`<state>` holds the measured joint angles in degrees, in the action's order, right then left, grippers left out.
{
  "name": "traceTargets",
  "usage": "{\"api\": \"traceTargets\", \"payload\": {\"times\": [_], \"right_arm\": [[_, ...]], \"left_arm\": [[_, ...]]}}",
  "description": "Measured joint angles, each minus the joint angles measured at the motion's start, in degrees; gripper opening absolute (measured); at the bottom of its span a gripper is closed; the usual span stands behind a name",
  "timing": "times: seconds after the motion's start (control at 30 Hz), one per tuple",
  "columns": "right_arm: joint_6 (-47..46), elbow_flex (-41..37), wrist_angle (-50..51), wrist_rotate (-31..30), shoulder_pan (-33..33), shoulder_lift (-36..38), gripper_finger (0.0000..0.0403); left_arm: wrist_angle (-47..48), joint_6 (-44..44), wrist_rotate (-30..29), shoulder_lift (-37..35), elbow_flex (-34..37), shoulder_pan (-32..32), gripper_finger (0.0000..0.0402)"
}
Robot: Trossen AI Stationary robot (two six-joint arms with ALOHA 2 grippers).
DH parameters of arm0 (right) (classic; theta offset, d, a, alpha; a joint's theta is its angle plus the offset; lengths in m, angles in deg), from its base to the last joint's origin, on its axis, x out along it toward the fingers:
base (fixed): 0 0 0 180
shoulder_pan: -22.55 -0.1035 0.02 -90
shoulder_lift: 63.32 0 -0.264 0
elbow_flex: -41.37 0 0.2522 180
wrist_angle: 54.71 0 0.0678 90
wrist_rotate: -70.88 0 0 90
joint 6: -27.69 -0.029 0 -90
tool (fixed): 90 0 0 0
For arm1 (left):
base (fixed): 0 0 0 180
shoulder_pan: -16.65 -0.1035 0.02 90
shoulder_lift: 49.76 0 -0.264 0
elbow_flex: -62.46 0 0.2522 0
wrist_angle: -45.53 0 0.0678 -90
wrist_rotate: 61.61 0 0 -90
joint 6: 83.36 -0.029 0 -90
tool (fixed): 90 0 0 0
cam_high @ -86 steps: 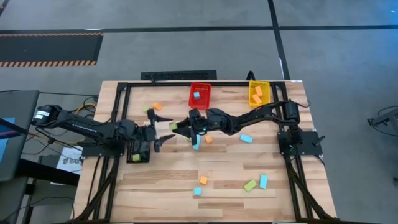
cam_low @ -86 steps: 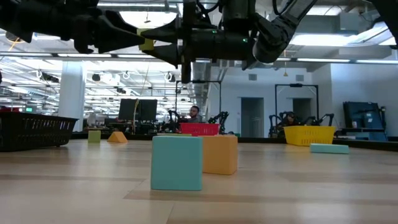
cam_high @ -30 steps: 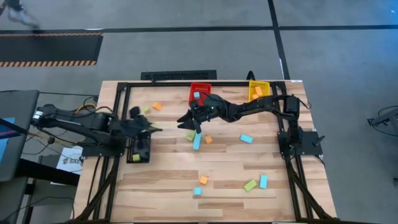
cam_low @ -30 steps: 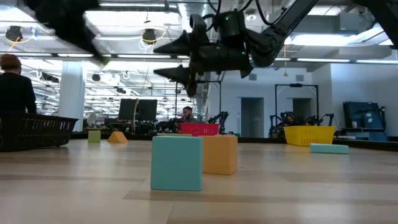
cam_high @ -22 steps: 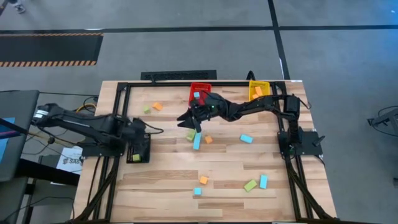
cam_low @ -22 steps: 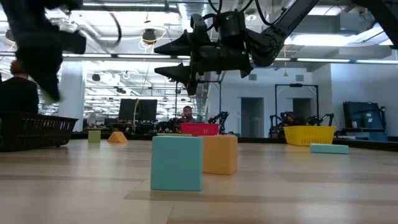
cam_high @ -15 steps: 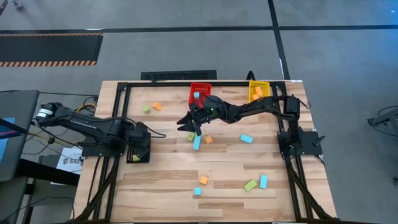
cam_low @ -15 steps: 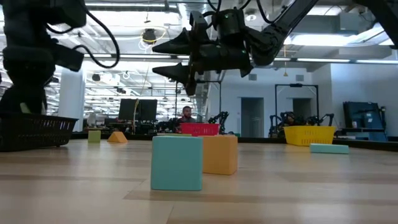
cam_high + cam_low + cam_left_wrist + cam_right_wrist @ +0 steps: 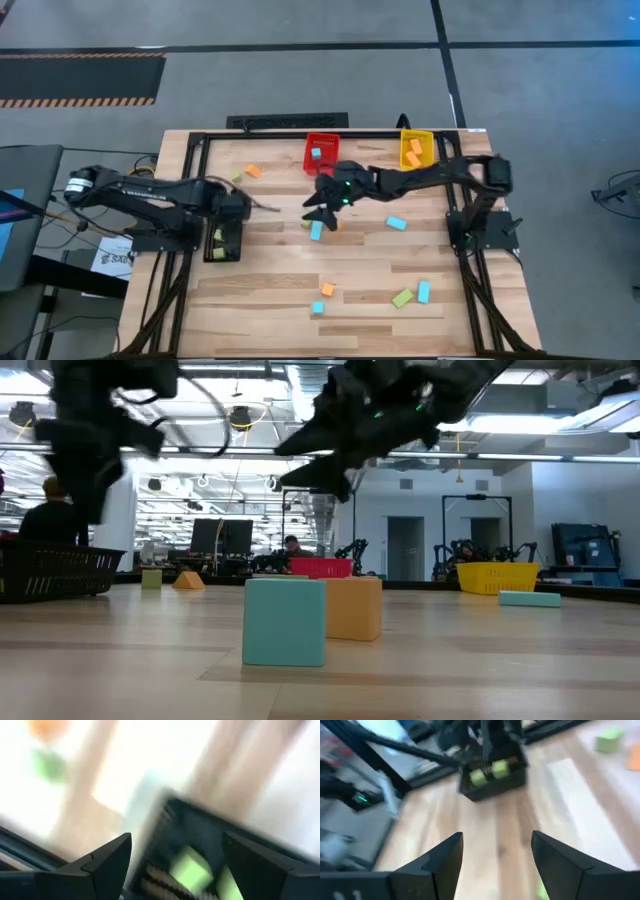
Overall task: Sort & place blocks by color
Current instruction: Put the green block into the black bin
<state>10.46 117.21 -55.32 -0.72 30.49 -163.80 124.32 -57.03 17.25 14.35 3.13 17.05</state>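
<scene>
Light blue bar block (image 9: 316,231) long axis running toward the red bin (image 9: 321,153), right fingers (image 9: 314,205) spread empty above, left fingers (image 9: 110,862) parted over black bin (image 9: 220,243).

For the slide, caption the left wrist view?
Left gripper fingers open above the black bin, lime green blocks inside.

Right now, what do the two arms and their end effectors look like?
Both arms are dark, jointed segments with black cables along them. The left arm has a white band at its elbow. The right arm shows a small green light. Each end effector has two dark, wedge-shaped fingers.
</scene>
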Motion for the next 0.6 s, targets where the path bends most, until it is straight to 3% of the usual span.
{"api": "traceTargets", "payload": {"times": [0.1,0.17,0.3,0.43,0.5,0.6], "right_arm": [[1.8,-3.8,2.2,-8.1,-2.3,4.8,0.0254],[1.7,-7.4,3.6,-12.4,-4.0,8.0,0.0254],[-1.8,-13.5,2.8,-19.6,-7.5,12.0,0.0254],[-6.4,-17.5,2.8,-23.4,-10.7,13.8,0.0254],[-8.4,-18.5,2.8,-24.9,-12.3,13.9,0.0254],[-10.1,-18.6,3.8,-27.1,-14.7,13.9,0.0254]], "left_arm": [[-6.2,-7.1,-5.1,0.0,-1.8,-5.3,0.0301],[-11.9,-13.6,-5.3,0.0,-1.9,-9.5,0.0301],[-21.8,-29.0,1.2,2.4,-1.9,-16.3,0.0301],[-30.0,-41.0,6.3,6.5,-1.9,-18.3,0.0301],[-31.9,-39.4,3.2,8.7,-1.9,-18.9,0.0302],[-29.6,-30.3,-4.2,13.4,-3.8,-22.4,0.0302]]}}
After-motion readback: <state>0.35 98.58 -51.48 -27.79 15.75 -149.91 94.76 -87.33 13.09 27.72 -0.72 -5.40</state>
